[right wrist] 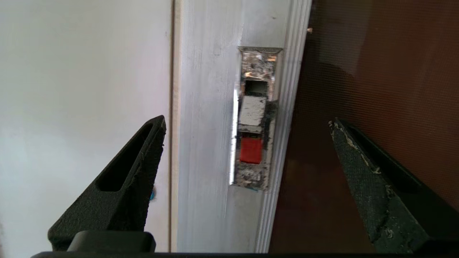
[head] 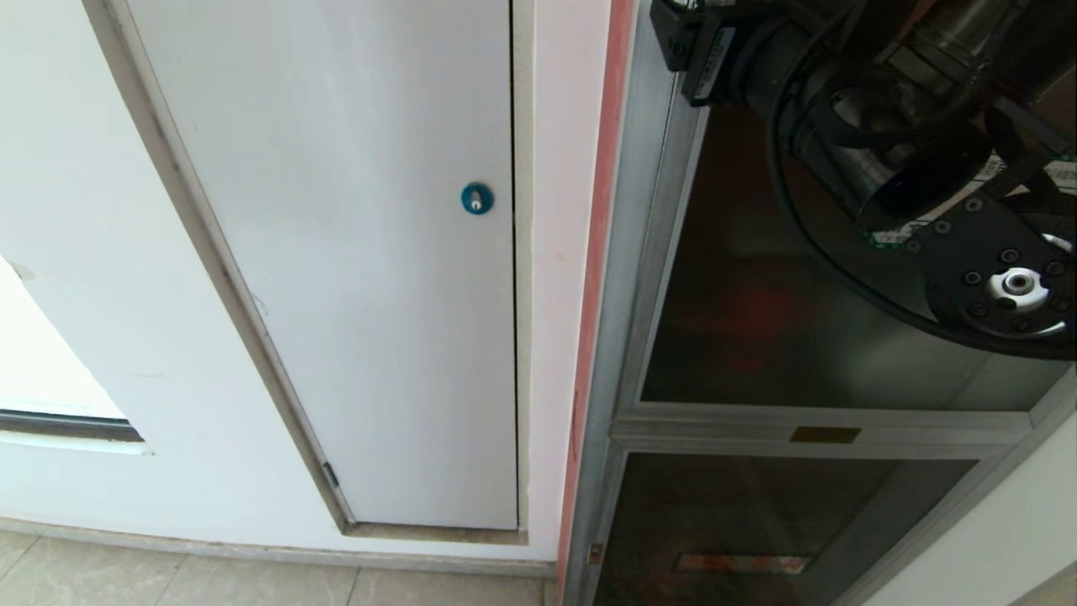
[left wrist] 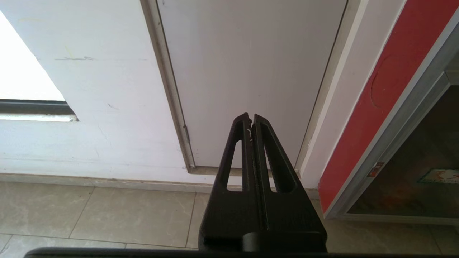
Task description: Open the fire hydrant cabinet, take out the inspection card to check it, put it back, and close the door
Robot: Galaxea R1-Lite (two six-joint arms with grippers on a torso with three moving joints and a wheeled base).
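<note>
Right wrist view: right hand (right wrist: 247, 123) spread wide before the door (right wrist: 376, 71)'s upright latch (right wrist: 254, 118).

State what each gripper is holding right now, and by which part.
Nothing is held. The right gripper is open in front of the door latch, touching nothing. The left gripper is shut and empty, parked low.

Fire hydrant cabinet (head: 627, 278) w/ silver frame, tinted glass door (head: 757, 320) shut (latch recessed).
</note>
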